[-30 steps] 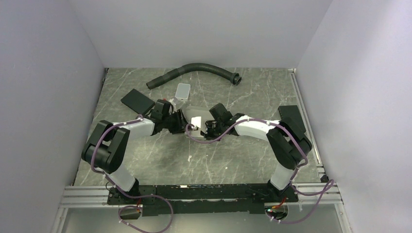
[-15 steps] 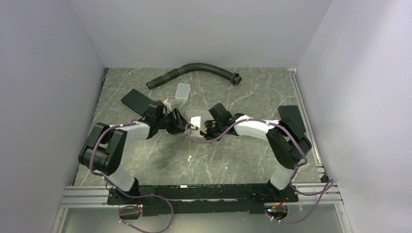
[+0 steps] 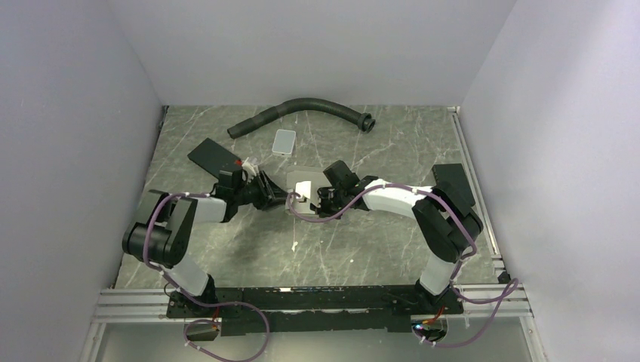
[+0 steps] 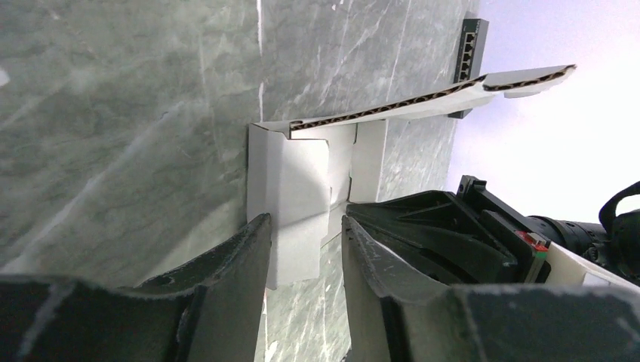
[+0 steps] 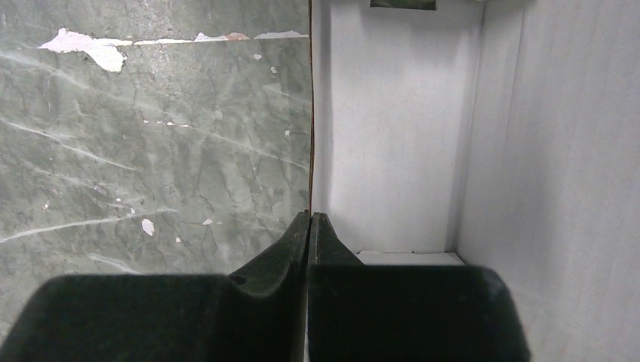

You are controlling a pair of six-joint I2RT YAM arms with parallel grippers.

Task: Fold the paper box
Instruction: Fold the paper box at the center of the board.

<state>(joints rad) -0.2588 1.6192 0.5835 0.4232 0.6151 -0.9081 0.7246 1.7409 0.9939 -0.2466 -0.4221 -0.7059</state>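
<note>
The paper box (image 3: 304, 183) is a white, partly folded carton lying mid-table between my two grippers. In the left wrist view a raised corrugated panel (image 4: 423, 98) stands over its creased side flap (image 4: 298, 196). My left gripper (image 4: 303, 222) is open at the box's left end, and the flap's end shows in the gap between its fingers (image 4: 245, 256) without being pinched. In the top view this left gripper (image 3: 281, 194) lies low on the table. My right gripper (image 5: 310, 217) is shut on the thin edge of a box wall (image 5: 392, 121), with the white inside of the box to its right.
A black hose (image 3: 302, 109) curves along the back. A light grey tile (image 3: 284, 141) lies behind the box and a black pad (image 3: 213, 157) at the back left. A black device with ports (image 3: 451, 183) sits at the right. White chips (image 5: 90, 49) mark the marble table.
My left arm has drawn back slightly to the left, and its gripper still sits at the box's left end. Its jaws widened briefly, then narrowed again. The right arm has not moved.
</note>
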